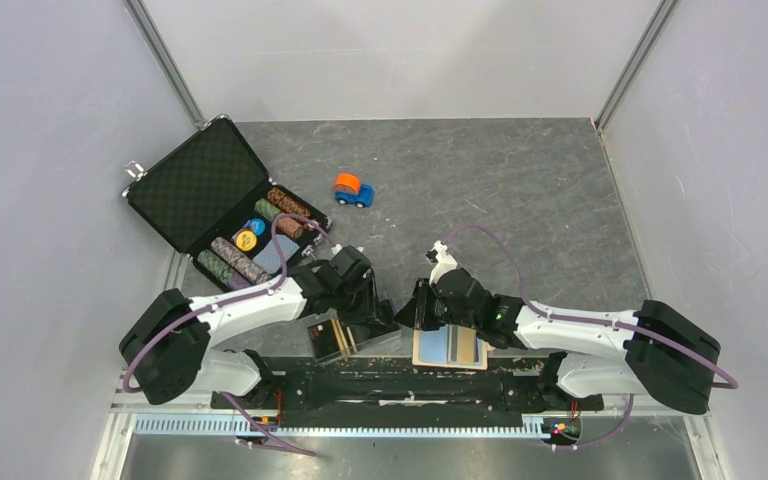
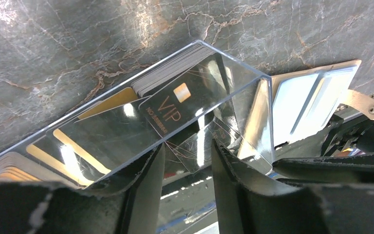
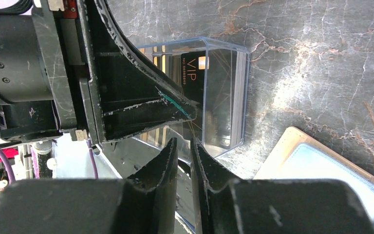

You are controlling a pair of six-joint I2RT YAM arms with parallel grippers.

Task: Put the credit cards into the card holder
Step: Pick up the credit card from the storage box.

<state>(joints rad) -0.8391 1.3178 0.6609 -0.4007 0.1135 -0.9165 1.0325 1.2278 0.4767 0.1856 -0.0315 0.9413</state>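
The credit cards stand stacked in a clear plastic box (image 1: 328,338), with a black gold-lettered VIP card (image 2: 175,100) in front and gold cards (image 2: 107,100) beside it. The beige card holder (image 1: 450,347) lies open to the right of the box, showing light blue inner panels (image 3: 321,170) and its snap tab (image 2: 363,103). My left gripper (image 2: 187,151) is open, its fingertips at the box's near edge. My right gripper (image 3: 183,142) is shut to a thin slit at the box's (image 3: 224,97) near corner. I cannot tell if it pinches the wall.
An open black chip briefcase (image 1: 220,200) lies at the back left. A small orange and blue toy car (image 1: 353,189) sits behind the grippers. The black mounting rail (image 1: 400,378) runs just in front of the box and the card holder. The two grippers are close together.
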